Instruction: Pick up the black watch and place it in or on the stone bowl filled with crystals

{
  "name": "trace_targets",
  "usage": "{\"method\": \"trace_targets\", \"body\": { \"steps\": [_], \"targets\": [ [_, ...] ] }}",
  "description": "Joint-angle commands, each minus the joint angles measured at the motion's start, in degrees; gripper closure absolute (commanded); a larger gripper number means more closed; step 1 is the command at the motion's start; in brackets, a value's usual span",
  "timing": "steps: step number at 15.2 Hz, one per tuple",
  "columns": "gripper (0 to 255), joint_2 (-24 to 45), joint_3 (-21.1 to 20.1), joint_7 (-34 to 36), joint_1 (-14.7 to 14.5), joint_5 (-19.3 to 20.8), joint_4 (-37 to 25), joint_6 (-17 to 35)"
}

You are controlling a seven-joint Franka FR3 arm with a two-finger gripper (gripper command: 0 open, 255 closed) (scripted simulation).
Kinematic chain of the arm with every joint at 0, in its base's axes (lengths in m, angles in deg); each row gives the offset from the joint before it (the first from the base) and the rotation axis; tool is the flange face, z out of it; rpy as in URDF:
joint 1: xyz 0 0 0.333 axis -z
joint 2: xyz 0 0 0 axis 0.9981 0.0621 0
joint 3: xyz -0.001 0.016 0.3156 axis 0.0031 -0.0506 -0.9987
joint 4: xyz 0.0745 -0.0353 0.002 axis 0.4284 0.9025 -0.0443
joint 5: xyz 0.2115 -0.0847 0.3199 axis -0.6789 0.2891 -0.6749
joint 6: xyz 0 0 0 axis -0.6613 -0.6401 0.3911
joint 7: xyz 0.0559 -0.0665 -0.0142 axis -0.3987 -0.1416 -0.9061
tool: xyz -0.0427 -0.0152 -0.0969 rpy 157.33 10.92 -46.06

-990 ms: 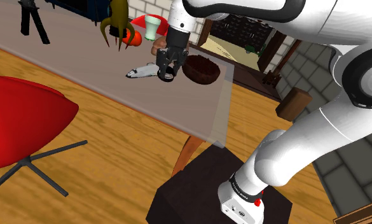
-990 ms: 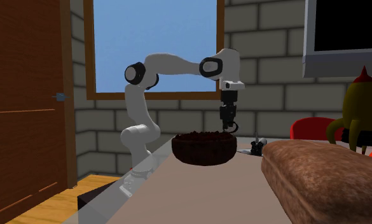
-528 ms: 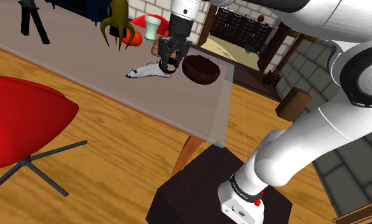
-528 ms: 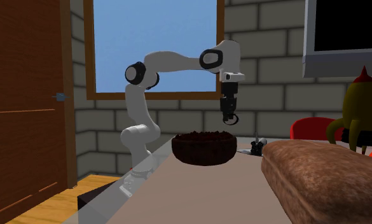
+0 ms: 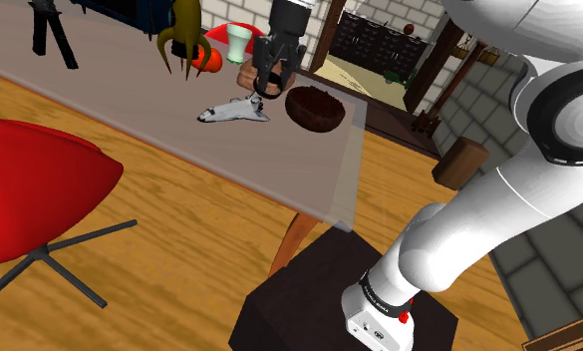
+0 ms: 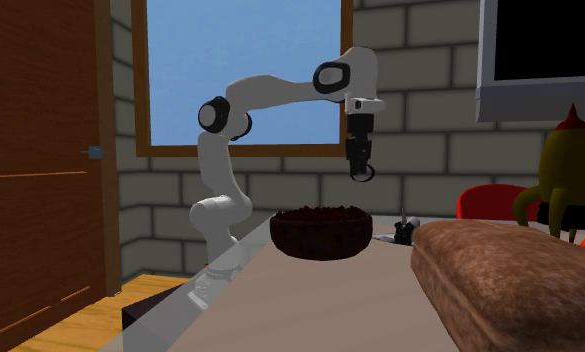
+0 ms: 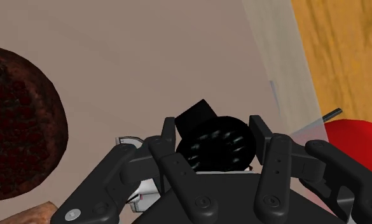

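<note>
Change since a second ago: the black two-finger gripper has risen from table level beside the shuttle and now hangs higher, carrying the black round-faced watch with it.
Shoulder view, counts: one gripper, one watch, one dark brown bowl heaped with dark red lumps, one white toy space shuttle, two red chairs, one pale green cup.
Shoulder view, placing: gripper and watch are in the air over the grey table, between shuttle and bowl; the watch is clear of the bowl.
Second exterior view, counts: one gripper, one watch, one bowl, one brown loaf, one olive tentacled figure.
Second exterior view, adds: the height. The watch dangles well above the bowl's rim, toward that rim's right end in this view; a blue window sits behind the arm.
Wrist view, counts: one gripper, one watch, one bowl.
Wrist view, adds: the grip. Both fingers are closed most of the way, pressing either side of the watch's round face, with a strap end sticking out beyond it; the bowl lies off to one side of the gripper, not under the watch; a wooden floor shows beyond the table edge.
</note>
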State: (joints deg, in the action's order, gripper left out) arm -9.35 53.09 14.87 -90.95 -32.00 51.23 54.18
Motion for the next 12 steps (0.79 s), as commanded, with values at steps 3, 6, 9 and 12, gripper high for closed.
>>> {"method": "trace_targets", "body": {
  "steps": [3,6,9,12],
  "targets": [
    [255,1.3,-0.1,0.3,0.0,0.1,-4.5,-3.3],
    [255,2.3,-0.1,0.5,0.0,0.2,-8.0,-5.8],
    [255,2.5,0.7,-0.9,0.6,0.4,-9.2,-6.9],
    [255,2.2,3.3,-5.3,2.3,1.0,-9.1,-7.2]
  ]
}}
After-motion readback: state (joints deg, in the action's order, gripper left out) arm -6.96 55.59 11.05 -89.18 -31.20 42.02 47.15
